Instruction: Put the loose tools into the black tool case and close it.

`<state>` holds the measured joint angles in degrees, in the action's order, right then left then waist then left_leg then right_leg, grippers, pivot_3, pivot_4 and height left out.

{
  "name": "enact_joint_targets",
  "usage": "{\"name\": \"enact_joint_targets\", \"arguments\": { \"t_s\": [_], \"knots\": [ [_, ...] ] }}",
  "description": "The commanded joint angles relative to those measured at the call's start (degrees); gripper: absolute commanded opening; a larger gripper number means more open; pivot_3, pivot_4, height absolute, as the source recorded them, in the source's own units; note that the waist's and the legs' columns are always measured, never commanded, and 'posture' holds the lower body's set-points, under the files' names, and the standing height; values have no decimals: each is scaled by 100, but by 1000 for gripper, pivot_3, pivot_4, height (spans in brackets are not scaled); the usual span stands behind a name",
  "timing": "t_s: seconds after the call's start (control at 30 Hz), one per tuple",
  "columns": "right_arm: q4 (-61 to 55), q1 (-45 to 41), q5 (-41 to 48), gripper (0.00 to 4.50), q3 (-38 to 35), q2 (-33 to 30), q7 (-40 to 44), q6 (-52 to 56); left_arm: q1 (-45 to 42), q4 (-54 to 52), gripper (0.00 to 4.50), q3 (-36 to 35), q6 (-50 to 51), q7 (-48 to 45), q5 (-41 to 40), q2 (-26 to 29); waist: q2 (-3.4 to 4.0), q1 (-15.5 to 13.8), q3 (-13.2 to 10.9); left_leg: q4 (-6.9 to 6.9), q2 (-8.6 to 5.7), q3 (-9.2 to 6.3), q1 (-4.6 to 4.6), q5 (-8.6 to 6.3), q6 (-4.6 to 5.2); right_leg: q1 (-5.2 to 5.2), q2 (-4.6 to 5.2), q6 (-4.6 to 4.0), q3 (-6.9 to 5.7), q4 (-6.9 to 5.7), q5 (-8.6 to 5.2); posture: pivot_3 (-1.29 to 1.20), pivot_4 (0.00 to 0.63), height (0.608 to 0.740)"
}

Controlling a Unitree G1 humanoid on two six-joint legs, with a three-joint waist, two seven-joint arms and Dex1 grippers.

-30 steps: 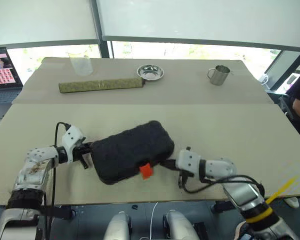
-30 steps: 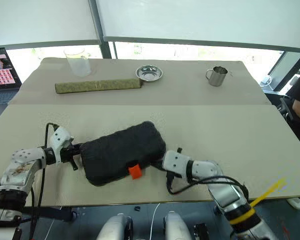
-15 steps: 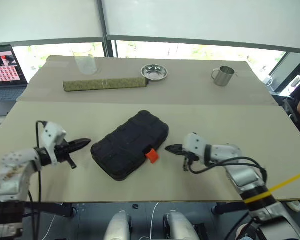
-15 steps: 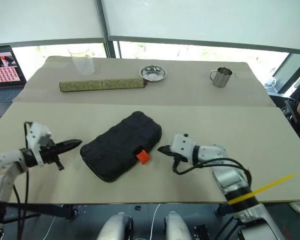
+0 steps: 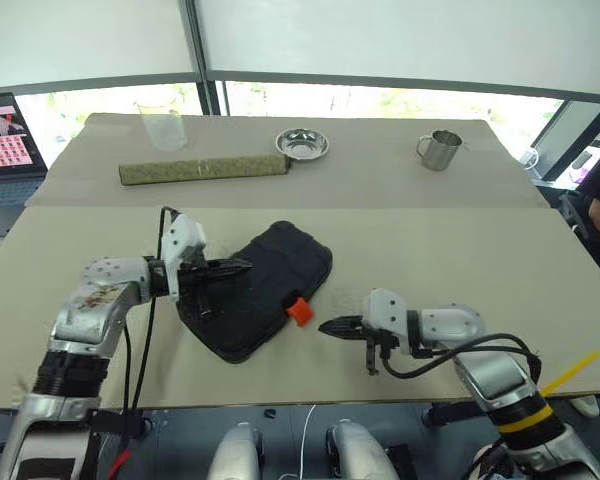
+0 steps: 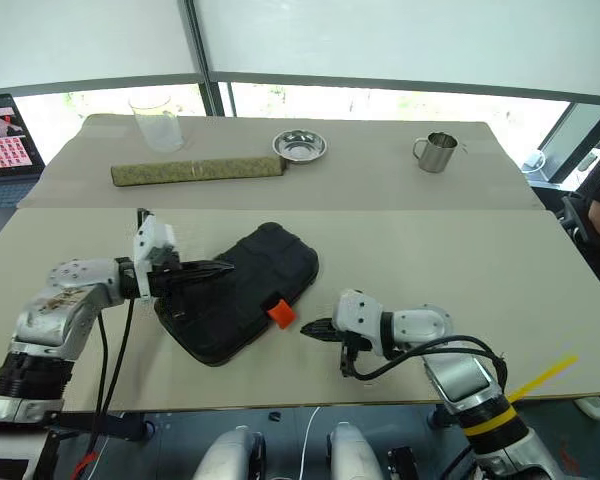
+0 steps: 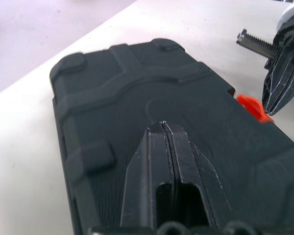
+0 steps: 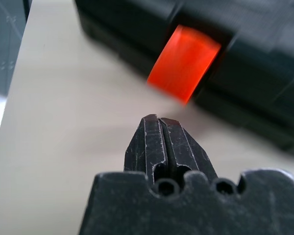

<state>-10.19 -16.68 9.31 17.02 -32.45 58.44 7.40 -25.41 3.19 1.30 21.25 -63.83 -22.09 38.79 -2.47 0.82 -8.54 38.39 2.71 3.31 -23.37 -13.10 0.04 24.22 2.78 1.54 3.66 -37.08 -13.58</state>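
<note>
Flat black textured plastic tool case with rounded corners lies shut on the beige worktop, lid down, set diagonally near the worktop's front edge and a bit left of its middle. Its small orange latch sits on the side facing the front edge. Left gripper is clenched, fingers pressed together with nothing between them, tips over the case lid; contact with the lid can't be told. Right gripper is also clenched and empty, on the worktop side of the case, tips pointing at the latch from just beside it, apart from it. Along the back of the worktop, left to right: a clear glass beaker, a long olive-green roll lying parallel to the back edge, a small shiny metal bowl touching or nearly touching the roll's right end, and a steel mug with handle. An open laptop stands off the back-left corner.
</note>
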Motion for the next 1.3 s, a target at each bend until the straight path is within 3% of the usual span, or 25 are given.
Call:
{"name": "enact_joint_targets", "arguments": {
  "t_s": [0.03,1.03,1.3],
  "knots": [
    [-159,-65,224,0,-194,78,-2,-36,-86,132,38,118,-168,123,231,-101,0,-5,0,0,0,-1,-1,0,0,0,-1,0,0,0,0,0,150,740],
    [608,-393,-7,0,-168,916,-346,-535,290,456,38,203,-431,206,501,-220,26,1,16,0,15,1,29,0,0,-17,-20,-7,11,-7,4,0,150,740],
    [61,-210,421,0,-430,384,17,30,327,300,38,201,-270,211,496,-168,30,-2,18,0,15,3,25,0,0,-15,-19,-6,13,-5,4,0,150,740]
  ]
}}
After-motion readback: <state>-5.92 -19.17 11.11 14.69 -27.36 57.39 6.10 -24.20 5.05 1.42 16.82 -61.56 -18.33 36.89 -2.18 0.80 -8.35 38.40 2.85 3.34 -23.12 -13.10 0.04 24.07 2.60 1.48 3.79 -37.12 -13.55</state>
